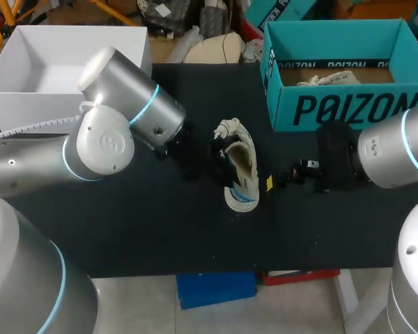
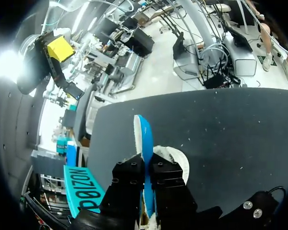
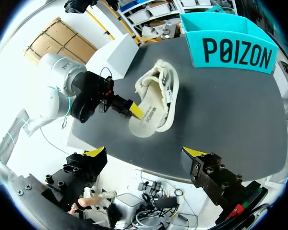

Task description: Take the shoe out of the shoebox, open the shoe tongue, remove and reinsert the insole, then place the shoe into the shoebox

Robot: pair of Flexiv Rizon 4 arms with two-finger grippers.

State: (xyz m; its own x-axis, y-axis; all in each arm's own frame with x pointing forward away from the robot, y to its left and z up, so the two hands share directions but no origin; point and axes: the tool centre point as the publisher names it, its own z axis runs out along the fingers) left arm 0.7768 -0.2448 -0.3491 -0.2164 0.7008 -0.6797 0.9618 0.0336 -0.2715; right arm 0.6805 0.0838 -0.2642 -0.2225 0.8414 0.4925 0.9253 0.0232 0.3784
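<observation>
- Where print can be made out: large black capitals across the near wall of the teal cardboard shoebox (image 1: 348, 104), open-topped, at the far right of the tabletop (image 1: 160, 229); small dark print on the pale face of the insole (image 3: 148, 116), too fine to read.
- Left gripper (image 2: 148, 164): closed on the insole, pinched on edge between both black fingers and running out ahead of them; one yellow tip showing at the insole's edge in the right wrist view.
- Insole: a thin, flat, curved sheet, whitish on one face, blue on the other.
- Shoe (image 1: 242, 167): lying on its side near the middle of the tabletop, opening turned toward the left arm, just beside the left gripper and against the insole; well apart from the shoebox.
- Shoe upper: off-white, soft, ruffled at its far end; sole plain white.
- Right gripper (image 3: 145, 152): fingers spread wide, holding nothing; shoe straight ahead of it, near but not touching.
- Tabletop: matt black, flat.
- White box (image 1: 35, 104): plain, open-topped, at the far left corner.
- Inside the shoebox: the other off-white shoe.
</observation>
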